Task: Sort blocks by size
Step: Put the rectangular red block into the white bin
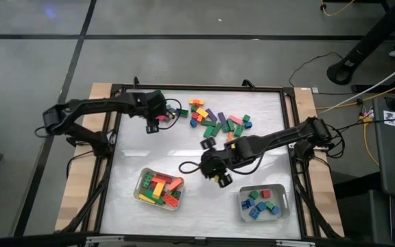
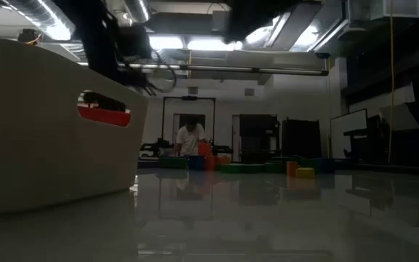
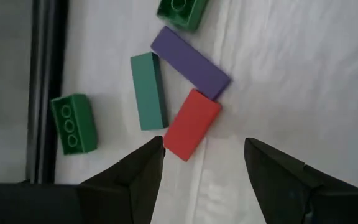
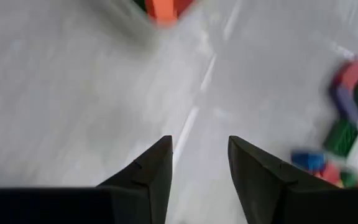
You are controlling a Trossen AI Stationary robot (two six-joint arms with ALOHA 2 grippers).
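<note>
A pile of coloured blocks [image 1: 217,120] lies loose on the white table toward its far side. My left gripper [image 1: 152,123] hovers open at the pile's left end. In its wrist view a red block [image 3: 191,124] lies flat just ahead of the gap between its fingers. A teal block [image 3: 148,90], a purple block [image 3: 190,59] and a green block [image 3: 73,123] lie around the red one. My right gripper [image 1: 216,173] hangs open and empty above bare table between the two trays; its fingertips [image 4: 197,155] stand apart with nothing between them.
A pale tray [image 1: 160,189] with long blocks stands near the front left, and its wall [image 2: 49,124] fills the low view's left. A second tray [image 1: 262,204] with small blocks stands at the front right. A black frame [image 1: 115,137] rims the table. A person [image 2: 190,138] is far behind.
</note>
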